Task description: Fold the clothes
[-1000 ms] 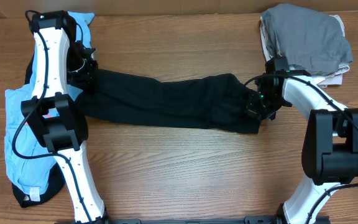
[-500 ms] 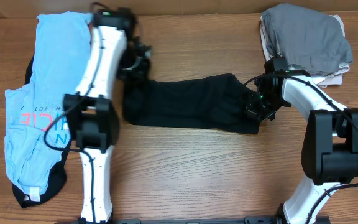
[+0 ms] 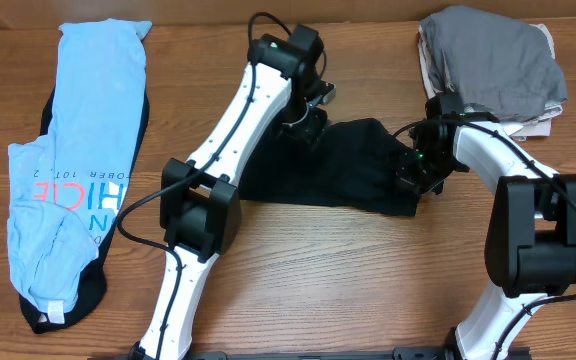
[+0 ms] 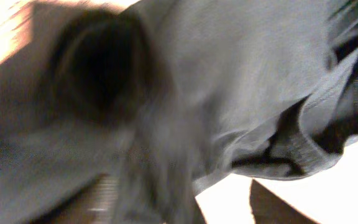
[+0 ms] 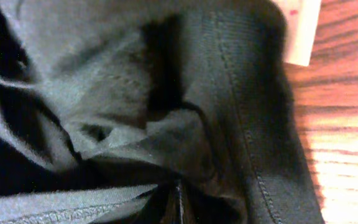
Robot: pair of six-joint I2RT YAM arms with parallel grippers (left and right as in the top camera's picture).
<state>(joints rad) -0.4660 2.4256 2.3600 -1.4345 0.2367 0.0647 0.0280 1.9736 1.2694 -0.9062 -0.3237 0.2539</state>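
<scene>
A black shirt [image 3: 348,165] lies bunched in the middle of the wooden surface [image 3: 318,290]. Its left part is doubled toward its right end, making a short, thick, uneven bundle.

The left claw [image 3: 308,112] hangs over the bundle's upper left corner, with its arm reaching diagonally across the surface. Its wrist view is a blur of dark cloth, so I cannot tell whether it is open or gripping. The right claw [image 3: 415,172] sits on the shirt's right end. Its wrist view shows creases gathering toward the bottom edge, as if pinched, and the claw is nearly closed.

A blue shirt [image 3: 78,170] lies flat at far left over another dark garment. A folded grey pile [image 3: 493,60] sits at top right, just beside the right arm.

The step looks like a left-over-right fold. It would go best if the carried edge lands square on the right end with the hems matched. The right end should stay pinned flat as an anchor. Each claw should lift straight up on leaving so it does not drag the cloth. The bunched creases will likely need smoothing.
</scene>
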